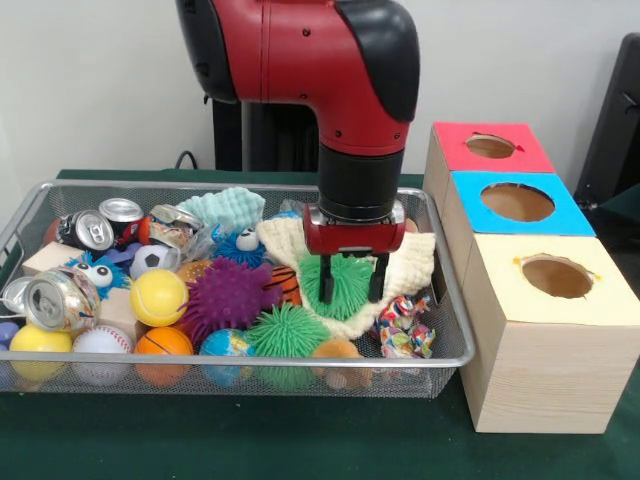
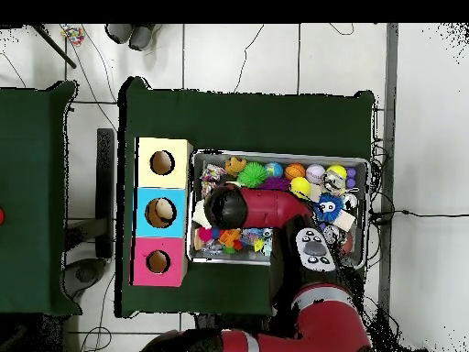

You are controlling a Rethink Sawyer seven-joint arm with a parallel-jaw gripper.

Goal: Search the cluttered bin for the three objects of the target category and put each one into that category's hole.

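Nearest the front camera stands the yellow-topped box (image 1: 553, 330), its round hole (image 1: 557, 276) open on top; behind it in the same row come the blue-topped box (image 1: 517, 203) and then the red-topped box (image 1: 489, 147), each with its own hole. Just beside them, on the green table (image 1: 200, 440), sits the wire mesh bin (image 1: 230, 372), crowded with toys. Along its near wall lie a yellow ball (image 1: 38, 340), a white baseball (image 1: 102, 342), an orange basketball (image 1: 163, 342), a globe-patterned ball (image 1: 225, 344) and a green spiky ball (image 1: 287, 331). Further in are a yellow tennis ball (image 1: 158, 297), a purple spiky ball (image 1: 229, 295) and a crushed can (image 1: 60, 299) at the left wall. Toward the middle right a second green spiky ball (image 1: 349, 285) rests on a cream cloth (image 1: 420, 265), with a multicoloured knotted toy (image 1: 403, 327) just beside it. The gripper (image 1: 350, 289) hangs straight down over this ball, its two black fingers (image 1: 326, 283) spread apart, one on each side of the ball and pressed in among its spikes. At the far wall lie three more cans (image 1: 100, 225), a soccer ball (image 1: 154, 259) and a pale green cloth (image 1: 228, 208). From overhead, the red arm (image 2: 266, 207) covers that part of the bin
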